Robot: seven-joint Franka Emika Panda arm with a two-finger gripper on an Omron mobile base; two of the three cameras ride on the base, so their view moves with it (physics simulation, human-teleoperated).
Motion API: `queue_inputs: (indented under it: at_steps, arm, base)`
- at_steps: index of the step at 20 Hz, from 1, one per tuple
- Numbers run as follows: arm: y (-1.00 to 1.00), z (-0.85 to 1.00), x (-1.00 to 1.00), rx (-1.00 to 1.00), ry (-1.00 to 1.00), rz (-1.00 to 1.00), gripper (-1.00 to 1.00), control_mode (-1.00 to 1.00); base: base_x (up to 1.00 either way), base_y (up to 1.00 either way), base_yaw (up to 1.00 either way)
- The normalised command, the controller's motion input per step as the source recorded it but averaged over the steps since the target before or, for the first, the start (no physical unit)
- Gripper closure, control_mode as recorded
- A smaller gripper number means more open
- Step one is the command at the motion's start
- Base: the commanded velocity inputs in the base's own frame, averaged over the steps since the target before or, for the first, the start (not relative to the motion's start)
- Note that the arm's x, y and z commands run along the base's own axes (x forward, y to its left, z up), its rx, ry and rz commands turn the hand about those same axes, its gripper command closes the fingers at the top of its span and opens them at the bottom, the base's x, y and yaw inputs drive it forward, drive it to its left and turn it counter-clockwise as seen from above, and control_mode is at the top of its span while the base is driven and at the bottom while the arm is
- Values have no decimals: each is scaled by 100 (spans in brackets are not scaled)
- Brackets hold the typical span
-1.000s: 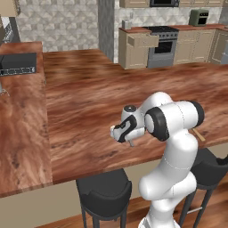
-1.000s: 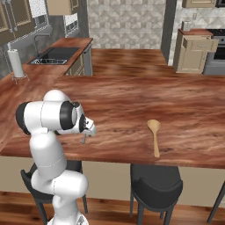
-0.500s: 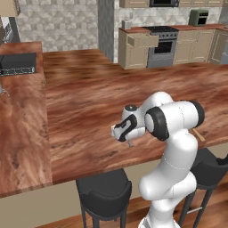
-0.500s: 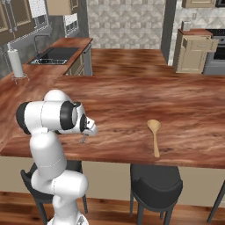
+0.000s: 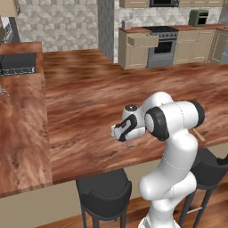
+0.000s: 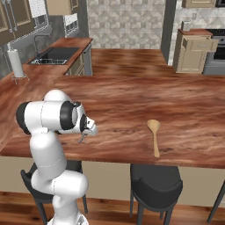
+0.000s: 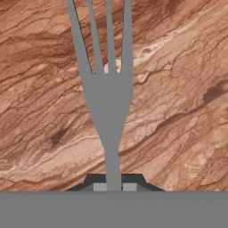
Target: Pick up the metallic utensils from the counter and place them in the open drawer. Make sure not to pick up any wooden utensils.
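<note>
On the worktop [image 5: 89, 102], near its front edge, the gripper [image 7: 114, 186] has its jaws pinching a fork [image 7: 107, 93] by the neck, so lift straight up, keeping it level, well clear of the spoon [image 6: 154, 132].

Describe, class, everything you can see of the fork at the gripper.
The fork is flat, plain silver-grey, and looks metallic. Four long tines spread from a broad neck that narrows into a slim handle. The gripper is shut on that handle, its dark fingertips pressing both sides. Behind it lies the reddish-brown wood-grain counter; whether the fork touches it cannot be told.
</note>
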Motion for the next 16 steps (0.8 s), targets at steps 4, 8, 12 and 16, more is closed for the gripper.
queue_inputs:
  at_steps: [4,8,12,16]
  arm:
    - [0,45,-8,0,0,0,100,-100]
    - [-3,98,-41,0,0,0,100,-100]
    - [-14,100,-56,0,0,0,100,-100]
    - [-11,100,-63,-3,4,0,100,-100]
  base:
    - [0,0,0]
    - [0,0,0]
    - [0,0,0]
    - [0,0,0]
